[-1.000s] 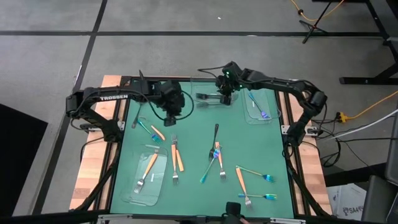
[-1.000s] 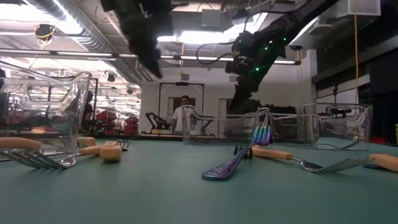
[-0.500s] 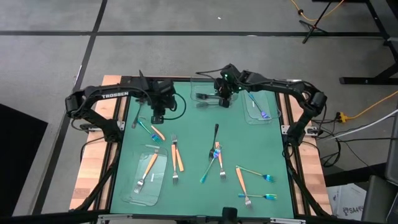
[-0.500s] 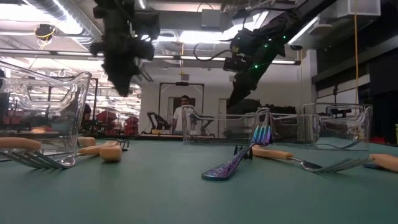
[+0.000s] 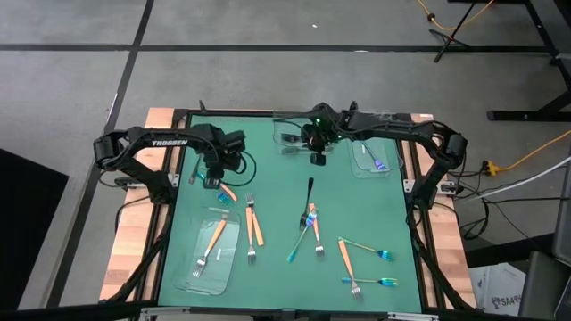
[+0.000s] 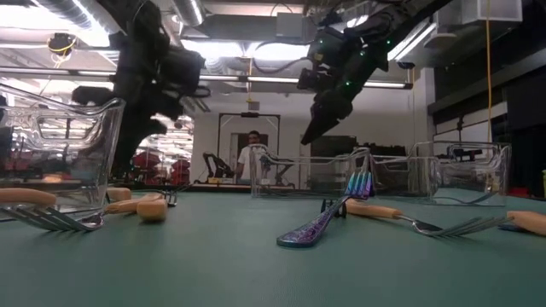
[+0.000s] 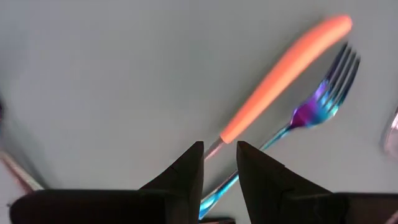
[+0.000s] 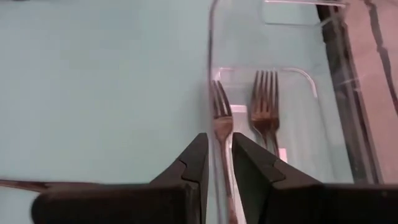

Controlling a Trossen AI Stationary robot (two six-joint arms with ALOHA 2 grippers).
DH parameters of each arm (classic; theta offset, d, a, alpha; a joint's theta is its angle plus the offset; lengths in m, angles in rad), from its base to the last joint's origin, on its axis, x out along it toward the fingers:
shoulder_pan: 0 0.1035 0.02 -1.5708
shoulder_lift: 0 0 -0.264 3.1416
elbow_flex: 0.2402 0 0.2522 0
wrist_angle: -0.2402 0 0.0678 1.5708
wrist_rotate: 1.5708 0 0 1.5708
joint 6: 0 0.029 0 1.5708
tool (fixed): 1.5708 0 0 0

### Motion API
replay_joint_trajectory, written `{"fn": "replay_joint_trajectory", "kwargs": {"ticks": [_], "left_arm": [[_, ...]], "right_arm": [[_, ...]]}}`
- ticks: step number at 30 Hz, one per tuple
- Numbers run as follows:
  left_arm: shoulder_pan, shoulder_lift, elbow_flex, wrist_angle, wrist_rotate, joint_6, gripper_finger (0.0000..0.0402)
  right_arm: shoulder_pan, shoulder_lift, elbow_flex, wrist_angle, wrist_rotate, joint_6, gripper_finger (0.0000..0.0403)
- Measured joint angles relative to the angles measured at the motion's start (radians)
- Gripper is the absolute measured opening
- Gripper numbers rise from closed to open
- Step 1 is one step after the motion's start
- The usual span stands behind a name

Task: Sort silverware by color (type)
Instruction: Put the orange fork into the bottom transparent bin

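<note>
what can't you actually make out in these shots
- High view: the left pincer hides the ends of the orange-handled utensil and blue fork below it.
- Left wrist view: both utensils run behind the pincer's fingers, so contact cannot be told.
- High view: the black forks in the clear tray show only as a dark shape beside the right pincer.
- Low view: the left pincer is motion-blurred.
- Right wrist view: the fork handles are cut off by the edge.
</note>
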Motion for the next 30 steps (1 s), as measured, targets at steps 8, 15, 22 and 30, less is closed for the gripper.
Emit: {"fn": "replay_joint_trajectory", "kwargs": {"ticks": [8, 15, 22, 30], "left_arm": [[0.000, 0.000, -0.076, 0.067, -0.008, 0.106, 0.0089], [0.000, 0.000, -0.138, 0.089, -0.059, 0.142, 0.0089], [0.000, 0.000, -0.145, 0.143, -0.088, 0.141, 0.0089], [0.000, 0.000, -0.145, 0.153, -0.076, 0.141, 0.0089]], "right_arm": [[0.026, 0.000, 0.000, 0.000, 0.000, 0.000, 0.0060], [0.024, 0.000, 0.000, -0.001, 0.000, 0.000, 0.0060], [0.023, -0.001, 0.000, 0.000, 0.000, 0.000, 0.0060], [0.023, -0.001, 0.000, 0.000, 0.000, 0.000, 0.0060]]}}
